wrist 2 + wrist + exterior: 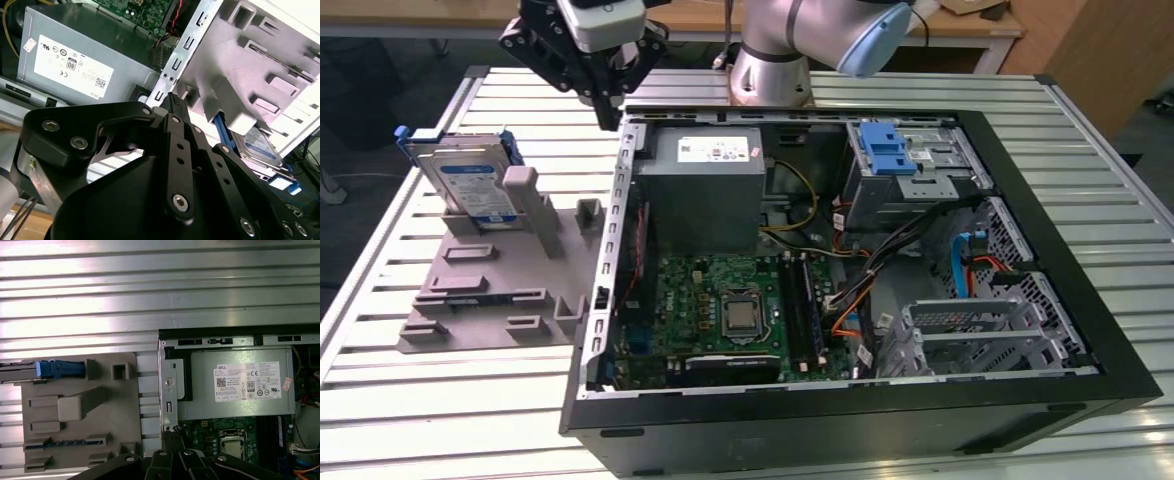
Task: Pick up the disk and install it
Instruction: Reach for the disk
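Observation:
The disk [470,185], a silver drive with a white-and-blue label in a blue caddy, stands on edge in the grey slotted fixture [494,295] on the exterior view's left. My gripper [608,120] hangs above the table beside the far left corner of the open computer case [1067,330], to the right of the disk and apart from it. Its black fingers meet at the tips with nothing between them. In the second wrist view the fingertips [172,100] point at the case rim, with the disk [260,145] beyond. The first wrist view shows the caddy's blue edge [57,369] on the fixture [75,410].
Inside the case sit a grey power supply [700,185], the motherboard [727,310] and a drive cage with a blue caddy [894,150]. Loose cables [854,290] cross the middle. The ribbed metal table [881,90] extends around the case.

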You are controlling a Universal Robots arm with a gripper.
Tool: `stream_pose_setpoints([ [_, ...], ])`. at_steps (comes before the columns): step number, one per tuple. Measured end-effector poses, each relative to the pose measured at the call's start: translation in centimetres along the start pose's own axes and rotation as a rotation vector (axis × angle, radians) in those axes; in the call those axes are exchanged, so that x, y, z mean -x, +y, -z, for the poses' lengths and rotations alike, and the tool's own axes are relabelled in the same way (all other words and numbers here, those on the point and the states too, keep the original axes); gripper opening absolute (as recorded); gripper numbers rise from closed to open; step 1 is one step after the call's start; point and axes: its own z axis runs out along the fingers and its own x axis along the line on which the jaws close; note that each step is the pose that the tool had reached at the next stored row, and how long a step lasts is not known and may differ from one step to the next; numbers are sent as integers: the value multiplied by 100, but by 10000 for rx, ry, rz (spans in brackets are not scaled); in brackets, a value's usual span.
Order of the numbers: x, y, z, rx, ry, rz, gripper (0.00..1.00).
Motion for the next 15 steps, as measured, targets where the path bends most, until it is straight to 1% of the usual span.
stream_pose_setpoints([
  [15,-32,-2,0,1,-1,-1,11],
])
